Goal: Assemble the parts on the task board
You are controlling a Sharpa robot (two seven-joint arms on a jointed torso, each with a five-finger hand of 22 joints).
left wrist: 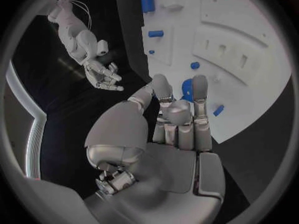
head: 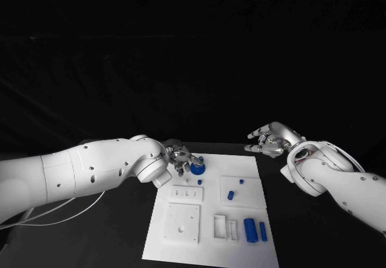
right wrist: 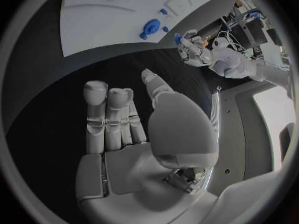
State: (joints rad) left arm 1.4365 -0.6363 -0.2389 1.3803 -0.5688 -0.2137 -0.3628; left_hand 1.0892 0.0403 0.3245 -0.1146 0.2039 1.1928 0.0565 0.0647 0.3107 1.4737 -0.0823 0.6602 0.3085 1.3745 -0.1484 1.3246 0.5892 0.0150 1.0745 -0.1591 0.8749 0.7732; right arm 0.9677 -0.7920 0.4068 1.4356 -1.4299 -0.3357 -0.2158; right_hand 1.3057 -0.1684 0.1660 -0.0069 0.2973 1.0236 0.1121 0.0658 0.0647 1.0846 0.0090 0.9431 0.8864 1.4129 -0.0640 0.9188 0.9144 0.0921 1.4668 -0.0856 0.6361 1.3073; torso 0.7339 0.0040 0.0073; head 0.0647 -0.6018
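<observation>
Left silver many-fingered hand (head: 178,158): over the far-left corner of the flat white rectangular task board (head: 241,234), fingers curled together around a small blue plastic part (right wrist: 178,37) pinched at the fingertips. Round blue disc-shaped part (head: 198,166): on the board directly beneath and just beside those fingertips; whether the fingers touch it cannot be told. Small blue peg (head: 199,181): on the board just nearer the robot than the left hand. Short blue cylinder (head: 231,195) and tiny blue stud (head: 241,181): on a raised white square panel, between the two hands and nearer the robot. Two long blue bars (head: 255,230): side by side on the board's near-right part, well apart from both hands. Right silver many-fingered hand (head: 272,138): over the black bench (head: 322,223) beyond the board's far-right corner, clear of the board, fingers partly curled and side by side, thumb (right wrist: 156,87) spread, holding nothing.
</observation>
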